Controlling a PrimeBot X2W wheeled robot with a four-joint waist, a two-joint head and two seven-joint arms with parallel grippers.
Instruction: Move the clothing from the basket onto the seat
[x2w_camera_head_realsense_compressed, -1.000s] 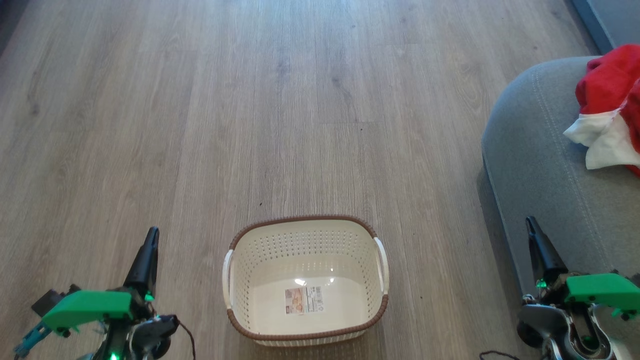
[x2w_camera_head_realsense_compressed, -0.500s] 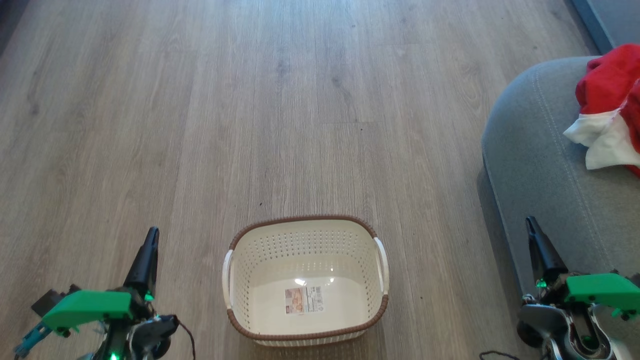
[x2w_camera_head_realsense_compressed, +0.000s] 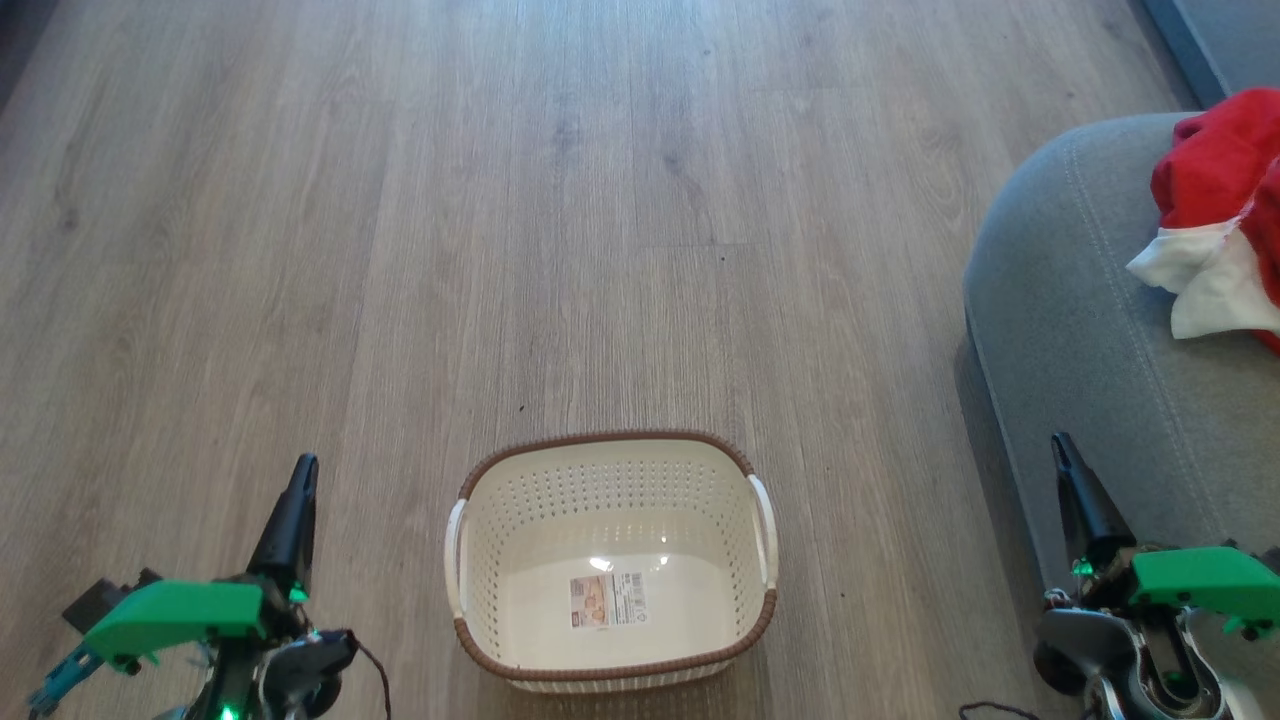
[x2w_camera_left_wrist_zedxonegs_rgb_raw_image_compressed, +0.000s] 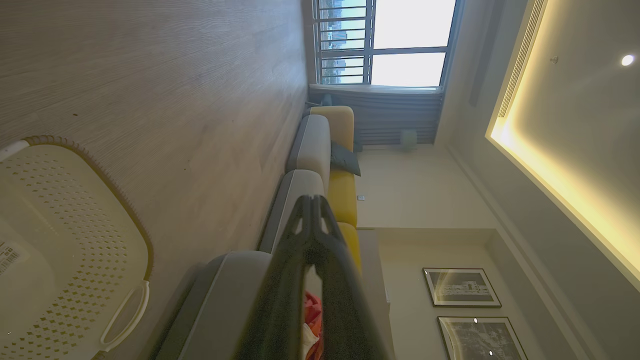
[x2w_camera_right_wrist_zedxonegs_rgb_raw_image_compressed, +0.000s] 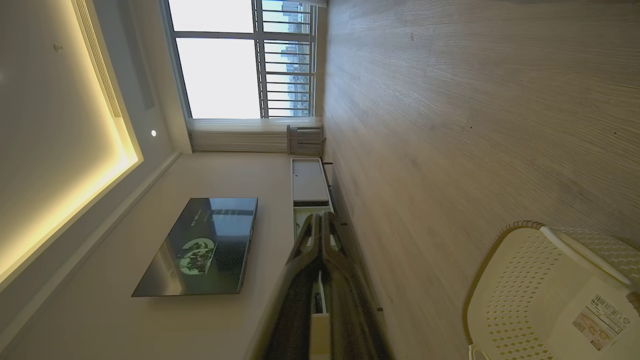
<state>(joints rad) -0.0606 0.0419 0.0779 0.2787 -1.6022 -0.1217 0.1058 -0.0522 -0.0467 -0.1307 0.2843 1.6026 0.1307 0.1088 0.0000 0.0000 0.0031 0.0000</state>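
The basket (x2w_camera_head_realsense_compressed: 610, 485) stands on the floor (x2w_camera_head_realsense_compressed: 560, 220), front and centre, a sticker (x2w_camera_head_realsense_compressed: 607, 600) on its bottom. The seat (x2w_camera_head_realsense_compressed: 1080, 330) lies to its right, apart from it, with the clothing (x2w_camera_head_realsense_compressed: 1210, 170) on it farther back. The left gripper (x2w_camera_head_realsense_compressed: 305, 468) is left of the basket, the right gripper (x2w_camera_head_realsense_compressed: 1060, 446) at the seat's near edge

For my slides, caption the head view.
Empty basket, clothing on the seat, left end effector and right end effector shut.

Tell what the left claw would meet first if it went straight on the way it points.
Nothing near: the shut left claw points over bare floor. From its wrist, it lines up with a far grey sofa cushion; depth unclear.
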